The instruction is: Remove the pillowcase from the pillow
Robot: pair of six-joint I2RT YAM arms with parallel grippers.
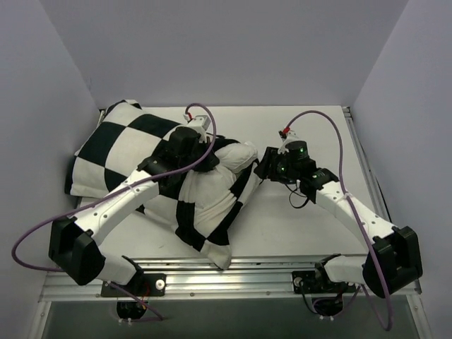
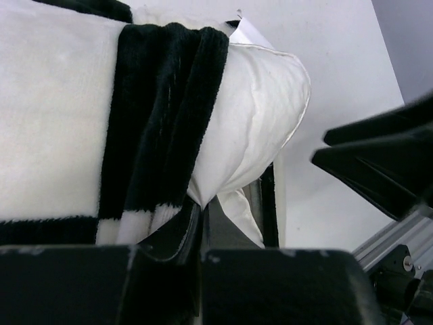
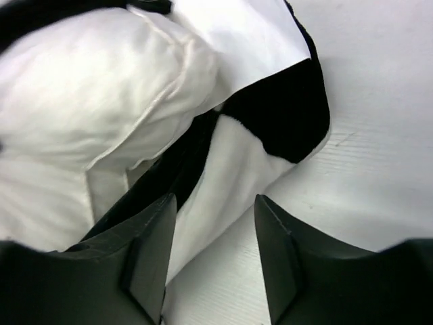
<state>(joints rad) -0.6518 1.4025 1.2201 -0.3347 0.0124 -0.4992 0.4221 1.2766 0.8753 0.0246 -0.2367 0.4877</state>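
The black and white checkered pillowcase lies from the back left to the front centre of the table. The white pillow sticks out of its open end near the middle. My left gripper is shut, pinching a fold of the white pillow next to the bunched pillowcase edge; the pinch shows in the left wrist view. My right gripper is open and empty just right of the pillow. Its fingers straddle a flap of the pillowcase well above the table, beside the pillow.
The white table is enclosed by pale walls at left, back and right. An aluminium rail runs along the front edge by the arm bases. Purple cables loop above both arms.
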